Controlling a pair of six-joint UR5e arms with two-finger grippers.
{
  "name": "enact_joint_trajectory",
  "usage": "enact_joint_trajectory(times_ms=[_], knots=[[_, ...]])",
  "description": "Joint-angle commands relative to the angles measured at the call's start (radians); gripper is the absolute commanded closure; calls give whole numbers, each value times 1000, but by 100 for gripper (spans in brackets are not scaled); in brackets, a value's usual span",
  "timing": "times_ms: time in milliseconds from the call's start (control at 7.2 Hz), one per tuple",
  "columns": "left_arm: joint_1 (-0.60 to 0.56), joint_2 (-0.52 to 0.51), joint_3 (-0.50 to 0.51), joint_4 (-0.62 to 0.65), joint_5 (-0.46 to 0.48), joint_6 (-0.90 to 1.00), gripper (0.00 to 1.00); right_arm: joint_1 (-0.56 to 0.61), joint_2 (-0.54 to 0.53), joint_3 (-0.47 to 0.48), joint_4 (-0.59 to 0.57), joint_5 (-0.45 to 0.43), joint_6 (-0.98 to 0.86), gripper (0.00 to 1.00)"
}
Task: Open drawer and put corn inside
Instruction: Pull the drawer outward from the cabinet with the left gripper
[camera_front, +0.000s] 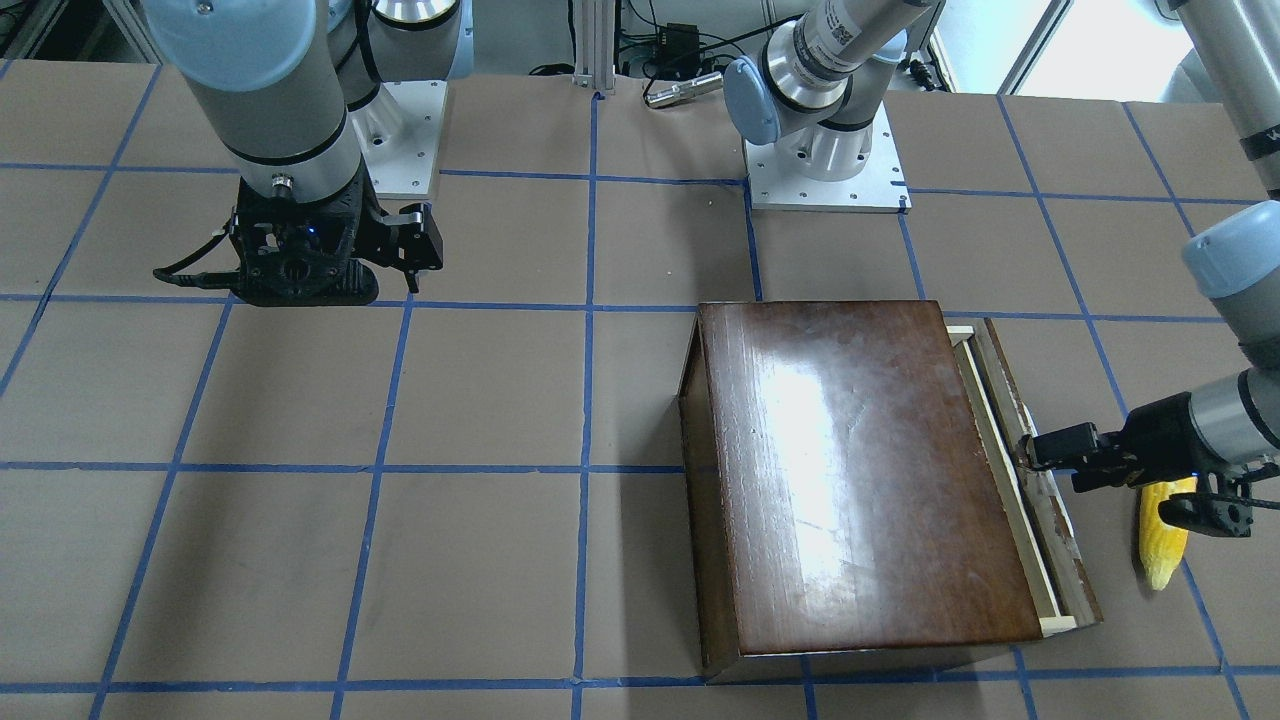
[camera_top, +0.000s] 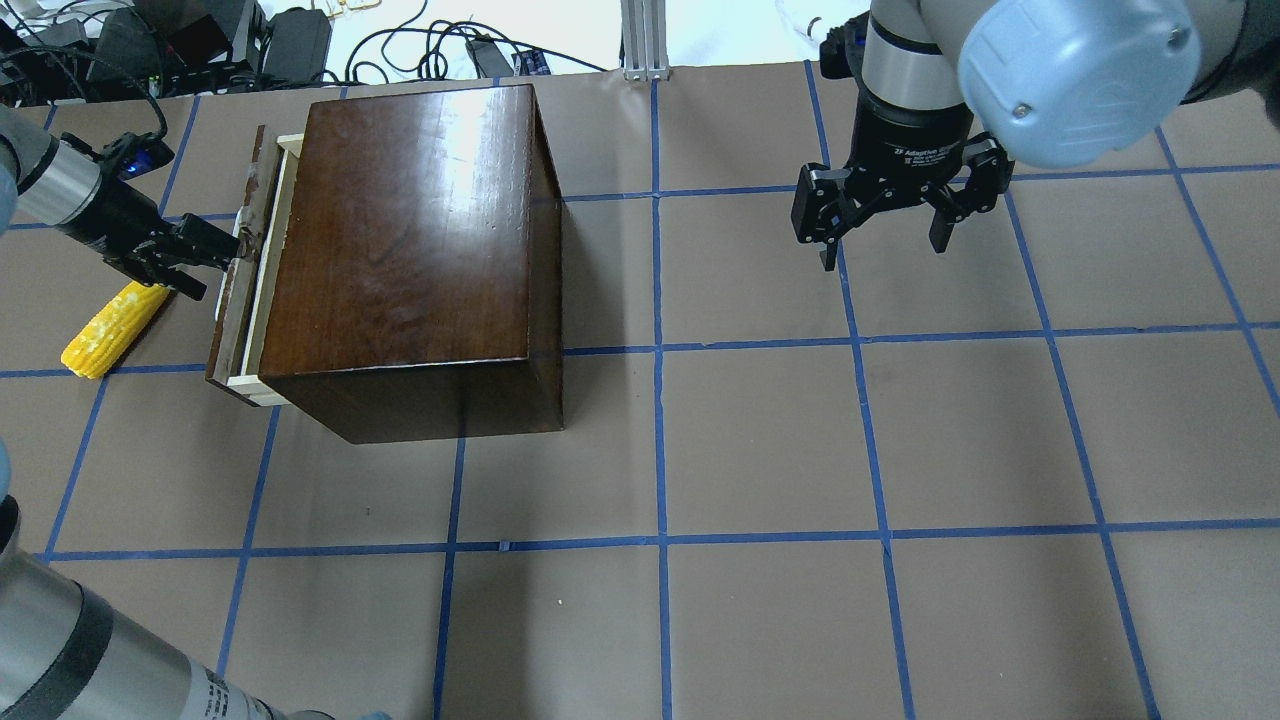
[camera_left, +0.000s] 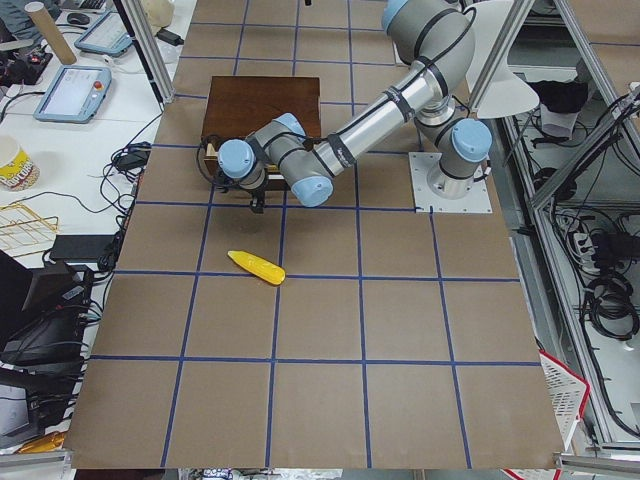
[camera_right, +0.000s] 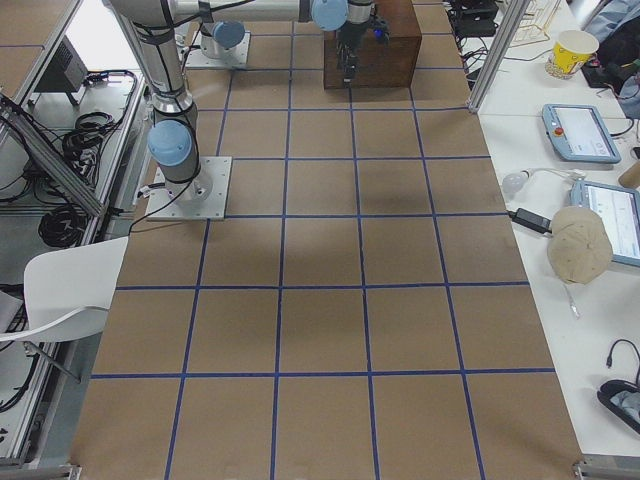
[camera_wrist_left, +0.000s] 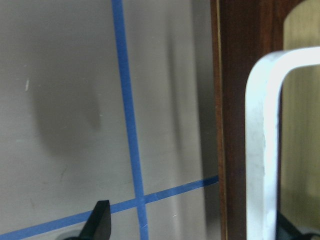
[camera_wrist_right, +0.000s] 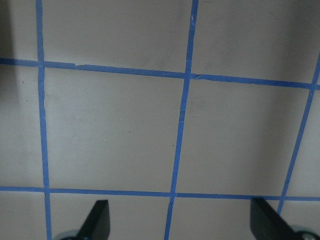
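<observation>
**Handle (camera_wrist_left: 260, 150) straddled, drawer (camera_top: 240, 300) barely out**

Closest to the wrist lens, the silver handle sat between the wide-spread fingers of the left gripper (camera_top: 205, 262), which pinched nothing that I could see. The drawer stood out a sliver from the dark box (camera_top: 410, 250). The corn (camera_top: 112, 330) lay on the table (camera_top: 760, 450) just beside that gripper, outside the drawer. Well apart, my right gripper (camera_top: 882, 250) hung fully spread and empty above the table.

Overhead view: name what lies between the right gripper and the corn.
In the overhead view, the dark wooden box, drawer slightly open, left gripper at its front.
</observation>
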Motion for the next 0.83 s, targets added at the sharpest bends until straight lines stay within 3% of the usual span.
enact_joint_trajectory(times_ms=[0, 694], knots=[[1, -3, 22, 0, 15, 2, 0, 0, 0, 0, 0, 0, 0, 0], [21, -26, 58, 17, 51, 54, 0, 0, 0, 0, 0, 0, 0, 0]])
